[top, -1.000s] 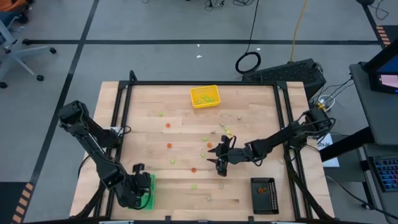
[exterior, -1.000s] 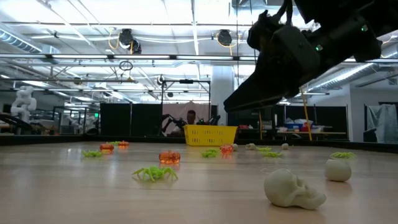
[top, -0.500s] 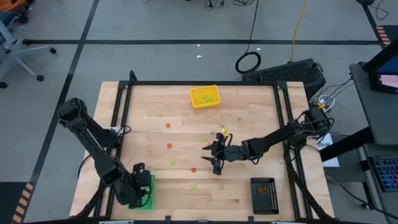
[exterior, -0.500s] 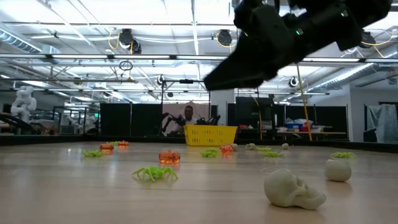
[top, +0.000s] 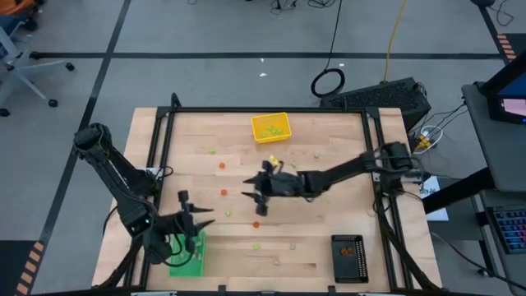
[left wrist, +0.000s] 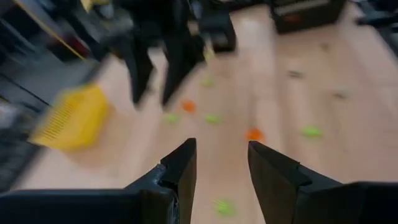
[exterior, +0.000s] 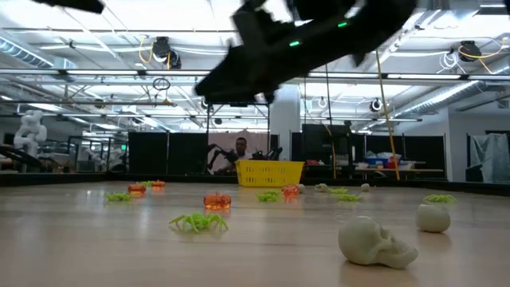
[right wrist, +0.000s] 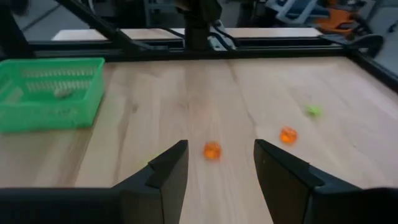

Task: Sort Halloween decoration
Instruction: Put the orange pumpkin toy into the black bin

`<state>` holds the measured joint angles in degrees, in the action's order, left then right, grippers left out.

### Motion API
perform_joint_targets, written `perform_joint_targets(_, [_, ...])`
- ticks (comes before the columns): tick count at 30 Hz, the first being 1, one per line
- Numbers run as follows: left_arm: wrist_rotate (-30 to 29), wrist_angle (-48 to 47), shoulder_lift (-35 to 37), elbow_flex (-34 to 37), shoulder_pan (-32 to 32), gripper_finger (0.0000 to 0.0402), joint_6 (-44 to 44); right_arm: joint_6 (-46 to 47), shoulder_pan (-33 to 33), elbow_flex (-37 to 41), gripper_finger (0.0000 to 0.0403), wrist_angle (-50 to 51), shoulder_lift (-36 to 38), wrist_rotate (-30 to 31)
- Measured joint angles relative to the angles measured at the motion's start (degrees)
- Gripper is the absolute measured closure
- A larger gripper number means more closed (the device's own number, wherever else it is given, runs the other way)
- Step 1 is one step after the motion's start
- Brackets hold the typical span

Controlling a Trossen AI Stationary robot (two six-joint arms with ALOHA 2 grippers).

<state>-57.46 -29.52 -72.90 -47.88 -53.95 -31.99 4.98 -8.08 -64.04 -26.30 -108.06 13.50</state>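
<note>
Across the middle of the wooden table [top: 329, 230], tiny, probably light and skittish Halloween decoration pieces [top: 223, 192] lie scattered, best pinched across their bodies, while the right gripper [top: 256, 191] and left gripper [top: 196, 220] hover open and empty.

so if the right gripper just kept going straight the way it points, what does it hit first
Probably the orange piece lying on the table just ahead of the right gripper, whose open fingers frame it. The green tray sits off to one side. Depth is hard to judge.
</note>
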Motion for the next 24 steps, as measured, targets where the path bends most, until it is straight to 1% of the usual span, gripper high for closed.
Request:
perform_joint_targets(2, [-4.1, 0.0, 0.0, 0.0, 0.2, 0.0258, 1.4, 0.0, 1.5, -4.3, 0.0234, 1.2, -3.7, -2.7])
perform_joint_targets(5, [-7.8, -0.4, 0.0, 0.0, 0.9, 0.0258, 1.3, -0.6, 3.2, -11.0, 0.0234, 4.4, -10.2, -7.0])
perform_joint_targets(7, [-8.9, -0.8, 0.0, 0.0, 1.1, 0.0259, 1.3, -1.6, 3.9, -14.9, 0.0233, 5.5, -14.3, -9.9])
perform_joint_targets(10, [-8.9, -1.1, 0.0, 0.8, 1.6, 0.0259, 1.3, -1.8, 4.4, -20.0, 0.0221, 5.8, -19.8, -12.4])
perform_joint_targets(15, [-8.9, -1.0, 0.0, 3.0, 1.7, 0.0259, 0.6, -2.4, 4.9, -25.8, 0.0177, 7.3, -25.8, -12.0])
perform_joint_targets(18, [-8.9, -1.7, 0.0, 3.3, 1.7, 0.0259, -0.5, -2.3, 5.4, -27.8, 0.0154, 8.4, -27.2, -10.4])
perform_joint_targets(21, [-9.0, -1.5, 0.0, 3.3, 1.8, 0.0259, -0.5, -1.5, 6.0, -28.2, 0.0146, 8.8, -28.1, -10.6])
perform_joint_targets(24, [-9.0, -1.5, 0.0, 3.3, 1.7, 0.0259, -0.4, -0.8, 6.5, -28.2, 0.0149, 10.9, -28.2, -10.7])
